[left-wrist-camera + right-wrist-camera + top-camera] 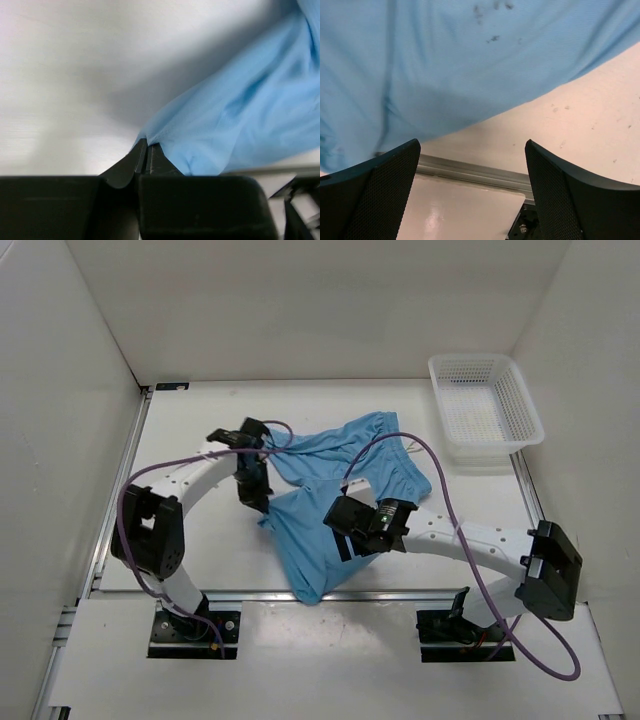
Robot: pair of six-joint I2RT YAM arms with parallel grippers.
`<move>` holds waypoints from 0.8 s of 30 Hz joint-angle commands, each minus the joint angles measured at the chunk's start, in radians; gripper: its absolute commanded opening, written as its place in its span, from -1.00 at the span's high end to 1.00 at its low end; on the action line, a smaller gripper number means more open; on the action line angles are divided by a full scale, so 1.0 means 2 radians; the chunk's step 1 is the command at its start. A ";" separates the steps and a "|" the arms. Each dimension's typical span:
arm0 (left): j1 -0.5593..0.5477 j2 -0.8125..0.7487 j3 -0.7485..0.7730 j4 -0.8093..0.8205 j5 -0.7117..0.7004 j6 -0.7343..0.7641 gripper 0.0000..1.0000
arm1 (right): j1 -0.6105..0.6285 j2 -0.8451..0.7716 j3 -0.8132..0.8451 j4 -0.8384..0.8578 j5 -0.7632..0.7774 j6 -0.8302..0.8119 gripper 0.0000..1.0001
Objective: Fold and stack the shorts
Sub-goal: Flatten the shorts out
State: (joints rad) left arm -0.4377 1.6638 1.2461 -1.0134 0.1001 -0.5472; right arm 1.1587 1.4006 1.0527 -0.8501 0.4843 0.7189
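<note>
The light sky-blue shorts (340, 480) lie crumpled across the middle of the table, one part reaching its near edge. My left gripper (263, 512) is at their left edge, and in the left wrist view it (146, 148) is shut on a corner of the shorts (240, 115), the fabric trailing away to the right. My right gripper (338, 536) hovers over the near part of the shorts. It (471, 146) stands wide open with nothing between its fingers (390, 190), and the shorts (445, 65) lie just beyond the tips.
A white mesh basket (486, 408) stands at the back right corner. White walls close in the table on three sides. An aluminium rail (470, 172) runs along the near edge, right below the right gripper.
</note>
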 commanded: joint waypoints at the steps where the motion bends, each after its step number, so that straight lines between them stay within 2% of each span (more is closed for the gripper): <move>1: 0.079 0.004 0.031 -0.005 -0.023 0.029 0.79 | -0.006 -0.022 0.014 -0.023 0.030 0.020 -0.81; 3: 0.107 0.043 0.049 0.014 -0.012 0.029 0.79 | -0.019 -0.037 -0.001 -0.023 0.025 0.020 -0.82; 6: 0.131 0.087 0.111 0.002 0.001 0.024 0.01 | -0.046 -0.060 -0.018 -0.023 0.012 0.020 -0.82; 7: 0.137 0.103 0.126 -0.005 0.001 0.024 -0.18 | -0.068 -0.070 -0.023 -0.023 -0.003 0.020 -0.82; 8: 0.137 0.103 0.149 -0.009 0.001 0.024 -0.21 | -0.082 -0.080 -0.029 -0.018 -0.013 0.016 -0.82; 9: 0.137 0.103 0.155 -0.009 0.001 0.024 -0.45 | -0.098 -0.106 -0.045 -0.018 -0.023 0.016 -0.82; 10: 0.137 0.087 0.160 -0.015 -0.010 0.024 -0.52 | -0.137 -0.119 -0.054 -0.002 -0.038 0.000 -0.82; 12: 0.137 0.070 0.165 -0.026 -0.036 0.017 -0.52 | -0.187 -0.153 -0.081 0.019 -0.103 -0.020 -0.82; 13: 0.137 0.060 0.165 -0.026 -0.036 0.017 -0.31 | -0.243 -0.161 -0.088 0.030 -0.130 -0.039 -0.78; 15: 0.118 0.026 0.135 -0.026 -0.041 0.017 0.27 | -0.301 -0.171 -0.100 0.063 -0.185 -0.058 -0.76; 16: 0.107 0.016 0.123 -0.026 -0.041 0.017 0.54 | -0.358 -0.171 -0.104 0.074 -0.214 -0.066 -0.72; 17: 0.095 0.003 0.109 -0.022 -0.033 0.017 0.69 | -0.385 -0.161 -0.111 0.094 -0.271 -0.079 -0.72; 19: 0.057 -0.002 0.061 -0.010 -0.014 0.008 0.69 | -0.455 -0.148 -0.115 0.113 -0.320 -0.083 -0.67; 20: 0.047 -0.002 0.043 -0.003 -0.014 -0.002 0.60 | -0.473 -0.133 -0.115 0.122 -0.342 -0.089 -0.67; 21: 0.040 -0.002 0.002 0.007 -0.009 -0.022 0.38 | -0.500 -0.124 -0.115 0.137 -0.359 -0.089 -0.65; 24: 0.040 0.001 -0.048 0.066 0.029 -0.029 0.09 | -0.522 -0.094 -0.115 0.148 -0.378 -0.099 -0.62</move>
State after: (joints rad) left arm -0.3706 1.6485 1.2316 -0.9710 0.0975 -0.5625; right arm 0.1463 1.1774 0.8333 -0.6331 -0.1085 0.5743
